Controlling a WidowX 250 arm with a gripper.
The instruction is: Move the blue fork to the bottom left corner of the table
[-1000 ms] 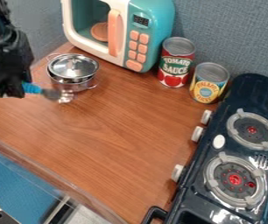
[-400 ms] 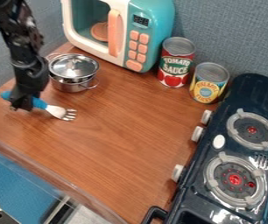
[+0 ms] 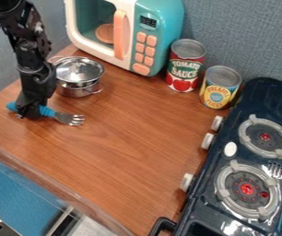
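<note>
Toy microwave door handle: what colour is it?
The door handle is a peach-orange, seen best in the camera view.

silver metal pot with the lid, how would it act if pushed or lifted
The silver metal pot would probably slide rather than roll, since it stands upright and squat. Being metal, it should be stiff. Its domed metal lid might slip if tilted, as it looks merely set on top.

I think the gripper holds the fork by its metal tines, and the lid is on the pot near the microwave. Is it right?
Not by the tines: the camera view shows the gripper holding the fork by its blue handle. The lid is indeed on the pot near the microwave.
</note>
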